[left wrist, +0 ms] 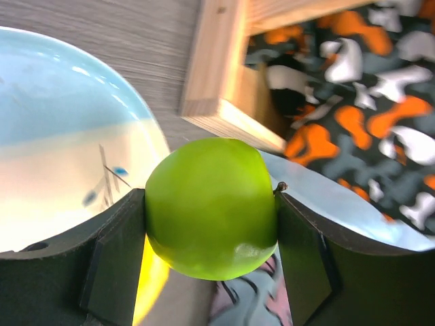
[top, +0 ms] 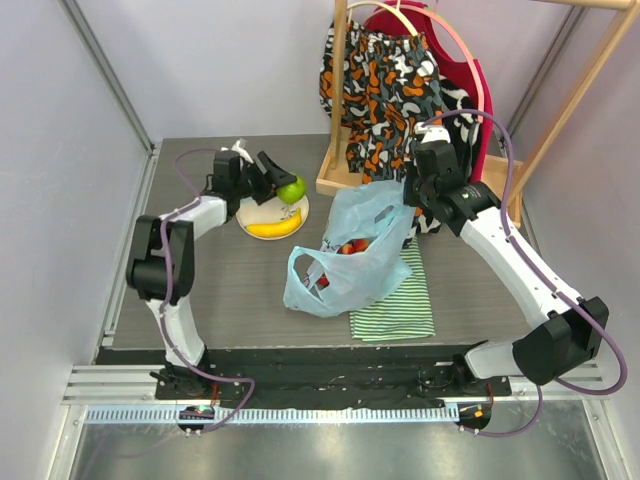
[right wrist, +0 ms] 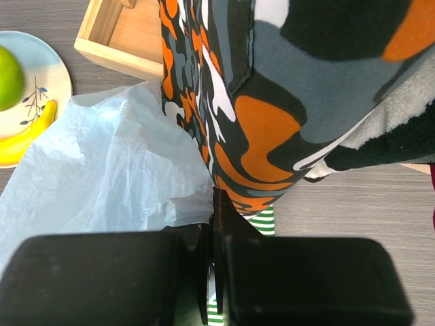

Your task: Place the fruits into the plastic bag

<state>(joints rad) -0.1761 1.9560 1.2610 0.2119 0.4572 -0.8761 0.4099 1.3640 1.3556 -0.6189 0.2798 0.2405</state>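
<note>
While the right pincer [right wrist: 212, 224], shut tight on the rim of the plastic bag [top: 345, 265], holds its mouth up for loading, the left pincer [top: 283, 186], partway open, clasps the green apple [left wrist: 211, 204] at the edge of the plate [top: 262, 212].

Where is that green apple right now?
In the top view the green apple is left of centre, clamped between the left arm's jaws at the plate's far right rim, just beyond the banana and left of the plastic bag.
</note>
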